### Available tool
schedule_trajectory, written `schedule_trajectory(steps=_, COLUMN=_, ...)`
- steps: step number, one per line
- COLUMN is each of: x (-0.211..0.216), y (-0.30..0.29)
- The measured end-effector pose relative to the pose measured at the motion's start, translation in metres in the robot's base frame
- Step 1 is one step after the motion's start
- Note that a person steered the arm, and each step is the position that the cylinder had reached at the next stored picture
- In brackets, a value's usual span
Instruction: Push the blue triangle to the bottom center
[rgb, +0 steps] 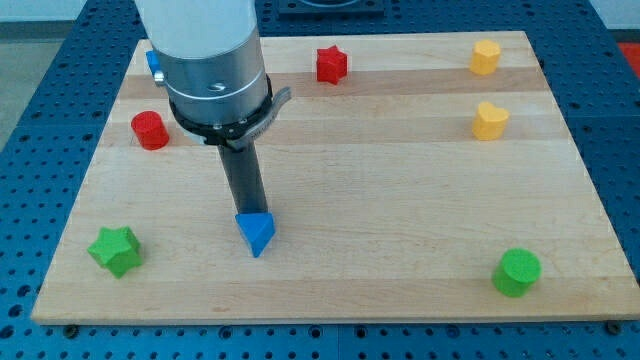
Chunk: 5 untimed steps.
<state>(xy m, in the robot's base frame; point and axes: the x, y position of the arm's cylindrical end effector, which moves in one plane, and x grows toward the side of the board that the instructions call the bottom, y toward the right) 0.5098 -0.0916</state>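
Observation:
The blue triangle (256, 234) lies on the wooden board (400, 180), left of centre and near the view's bottom. My tip (250, 212) stands right at the triangle's upper edge, touching it or nearly so, on the side toward the view's top. The arm's grey body rises from it toward the view's top left.
A red cylinder (150, 130) is at the left. A green star (114, 250) is at the bottom left. A red star (331, 64) is at top centre. Two yellow blocks (485, 56) (489, 120) are at top right. A green cylinder (517, 272) is at bottom right. A blue block (153, 63) peeks out behind the arm.

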Motion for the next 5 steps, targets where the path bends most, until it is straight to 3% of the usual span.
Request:
schedule_trajectory(steps=2, x=0.000, y=0.059)
schedule_trajectory(steps=3, x=-0.008, y=0.061)
schedule_trajectory(steps=4, x=-0.020, y=0.009)
schedule_trajectory(steps=5, x=-0.004, y=-0.035)
